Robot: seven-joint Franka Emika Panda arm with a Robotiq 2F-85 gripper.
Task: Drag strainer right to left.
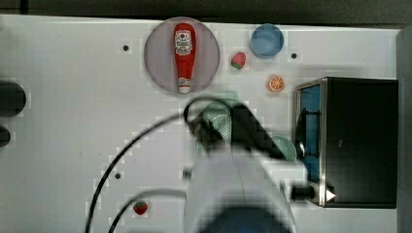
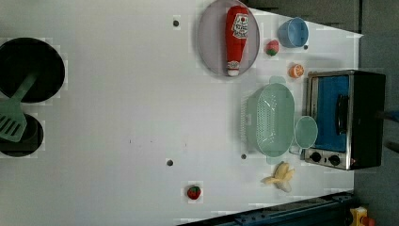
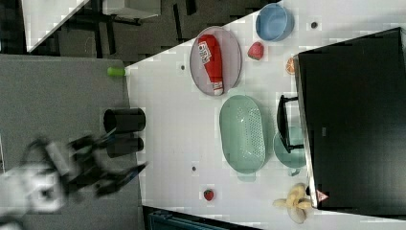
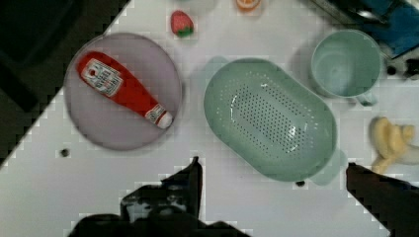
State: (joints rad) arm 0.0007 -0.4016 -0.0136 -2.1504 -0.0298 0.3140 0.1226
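One strainer (image 2: 274,120) is sitting on the white table (image 2: 117,117), its mint-green oval bowl pierced with many small holes. In the left view it is lying just left of one mint-green mug (image 2: 306,132), which is standing in front of one toaster oven (image 2: 346,120) with a blue glass door. One round grey plate (image 2: 211,37) is carrying one red ketchup bottle (image 2: 236,37) lying on its side. One blue bowl (image 2: 293,32) is resting near the table's far corner. Two toy strawberries are showing: one (image 2: 272,47) between the plate and the bowl, one (image 2: 194,191) near the table's lower edge in the left view, and the same pair repeating in the other cameras. One orange slice (image 2: 296,71) is lying near the oven's top corner, and one peeled banana (image 2: 281,177) below the oven. One green spatula (image 2: 14,115) is standing in one of two black round containers (image 2: 28,70) at the left view's left.

The gripper (image 4: 272,173) is hovering above the strainer, apart from it, with its two dark fingers (image 4: 190,180) spread wide and nothing between them.

The table is white with a few small dark holes; beyond its edge a grey floor and dark furniture are showing in the right view.
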